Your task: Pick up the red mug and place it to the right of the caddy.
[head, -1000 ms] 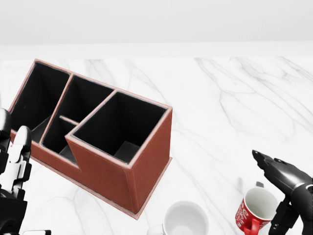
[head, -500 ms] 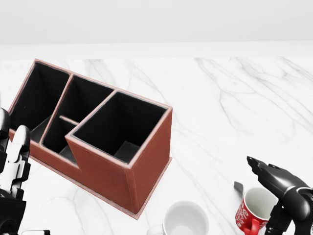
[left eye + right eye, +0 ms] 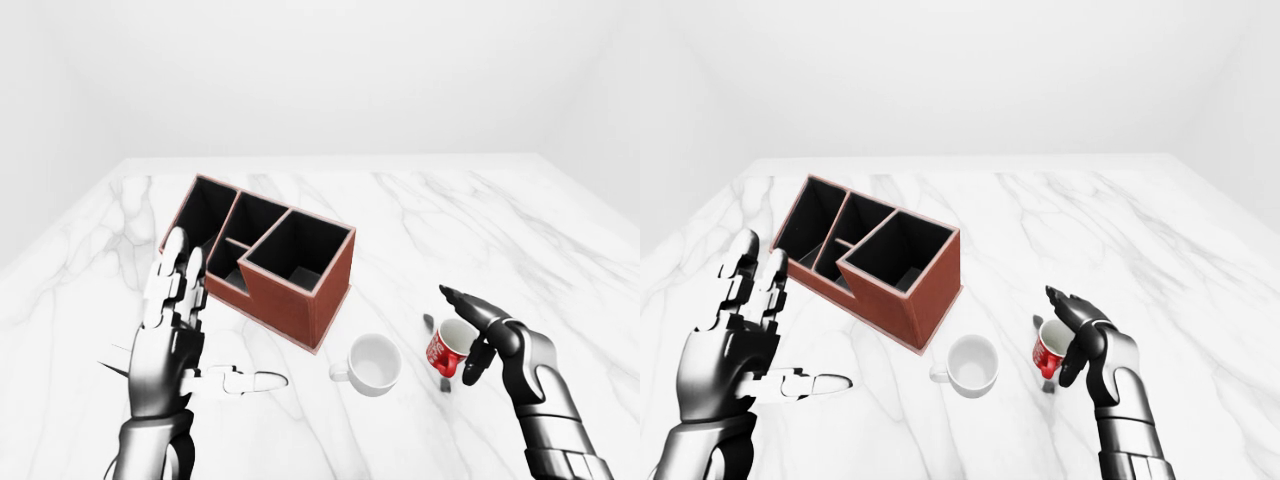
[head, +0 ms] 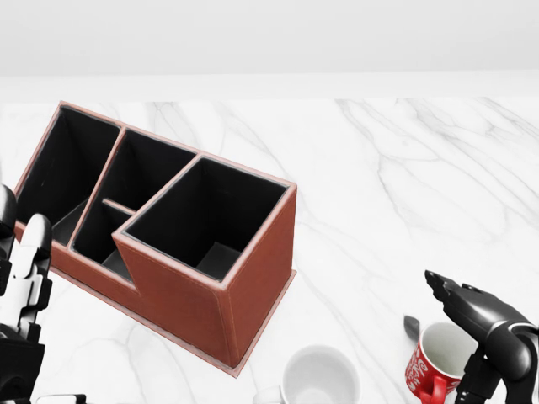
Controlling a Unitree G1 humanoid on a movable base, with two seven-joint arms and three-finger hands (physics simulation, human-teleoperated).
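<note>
The red mug with white lettering and a white inside stands upright on the marble table, to the lower right of the caddy. The brown caddy has several black compartments and sits left of centre. My right hand is open, its fingers curved over the mug's rim and right side, not closed round it. In the head view the mug is at the bottom right under that hand. My left hand is open and empty, raised to the lower left of the caddy.
A white mug stands upright below the caddy's right corner, left of the red mug. The marble table stretches wide to the right of the caddy. A white wall rises beyond the table's top edge.
My right hand has moved left and a little down, closer over the red mug's rim. The mug, the caddy and my left hand have stayed in place.
</note>
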